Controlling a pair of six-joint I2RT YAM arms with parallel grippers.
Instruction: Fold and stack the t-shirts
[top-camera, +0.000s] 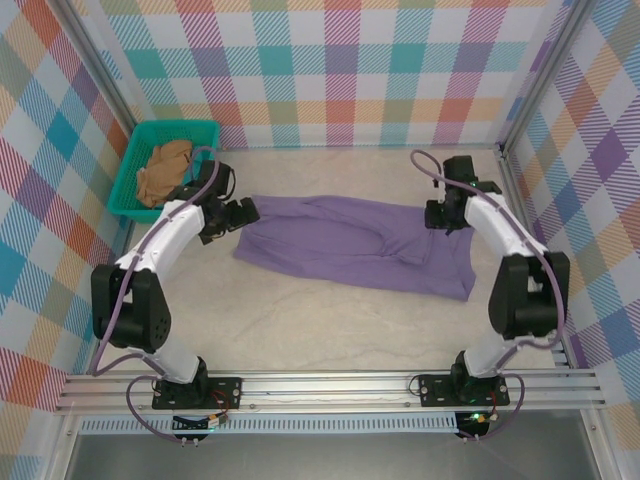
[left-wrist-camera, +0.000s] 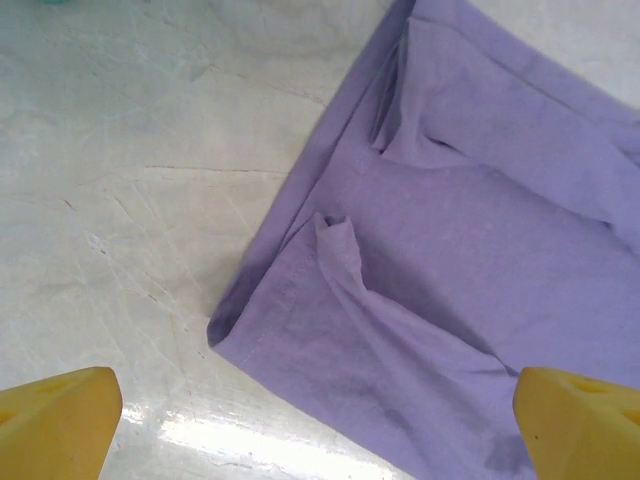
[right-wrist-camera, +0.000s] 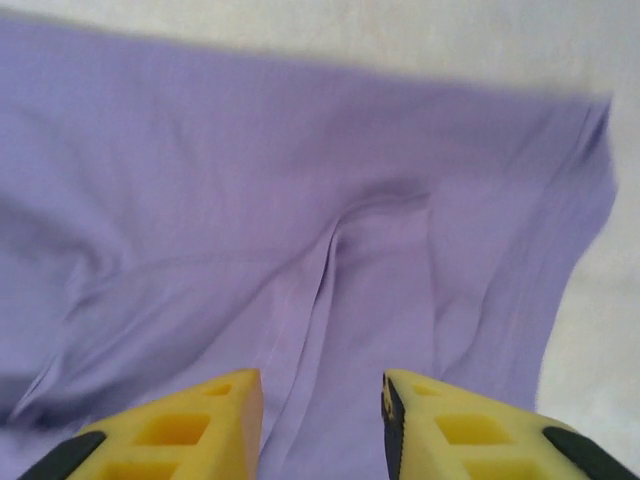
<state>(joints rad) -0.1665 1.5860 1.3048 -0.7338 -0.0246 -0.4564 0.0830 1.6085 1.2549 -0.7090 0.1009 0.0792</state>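
Lavender t-shirt (top-camera: 360, 245) of soft, creased cloth lies on the pale mottled table (top-camera: 320, 330) as a long, rumpled band running between the two grippers. A teal plastic basket (top-camera: 190, 128), just beyond the left gripper (top-camera: 245, 212), holds a crumpled tan t-shirt (top-camera: 165, 170). The left gripper's yellow fingers are spread wide above the lavender shirt's hemmed corner. The right gripper (top-camera: 447, 222) hovers over the shirt's other end, its fingers parted a little and pinching nothing.
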